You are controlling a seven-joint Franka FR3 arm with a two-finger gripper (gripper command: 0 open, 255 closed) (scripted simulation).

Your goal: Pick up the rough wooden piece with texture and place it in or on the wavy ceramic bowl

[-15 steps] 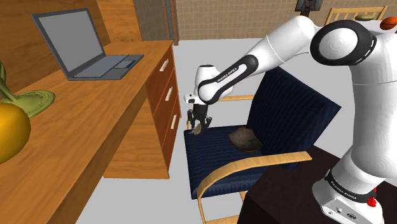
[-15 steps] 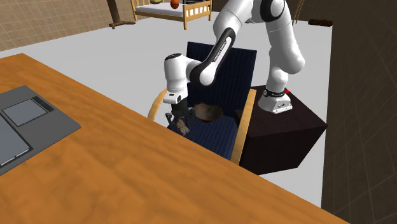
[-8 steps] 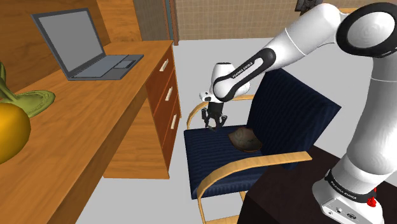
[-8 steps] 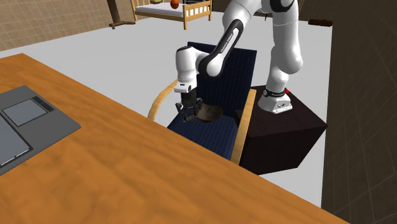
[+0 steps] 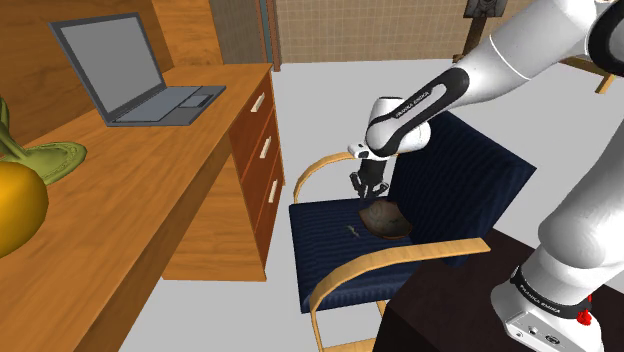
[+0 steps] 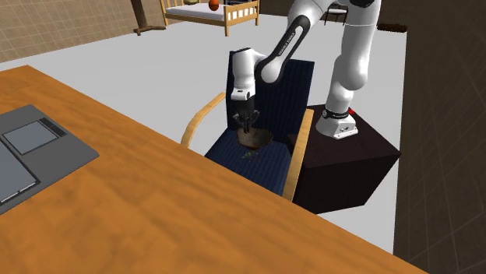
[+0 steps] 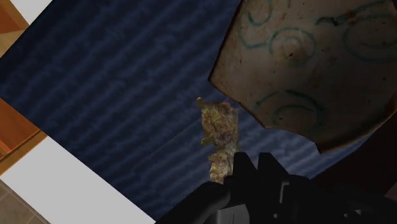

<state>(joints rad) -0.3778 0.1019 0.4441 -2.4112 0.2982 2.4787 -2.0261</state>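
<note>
Room with a pale grey floor and a brick-patterned wall at the far end. At 9 o'clock of the shoulder view, a wooden desk with drawers, carrying an open grey laptop. Toward 4 o'clock from the desk, an armchair with bent wooden arms and navy ribbed cushions. At 5 o'clock of that view, the dark stand under the white arm.

On the seat, a brown bowl with a wavy rim. From the wrist camera, tan with teal swirls.

Gripper pointing down at the bowl's 11 o'clock in the shoulder view, close above the rim. In the second exterior view, at the bowl's 12 o'clock. Black fingers drawn together, with nothing clasped between them.

Rough, mossy-brown wooden piece free of the grip, against the navy seat just beside the bowl's rim and outside the bowl. In the shoulder view, a small pale fleck at the bowl's 8 o'clock. In the second exterior view, near its 6 o'clock.
</note>
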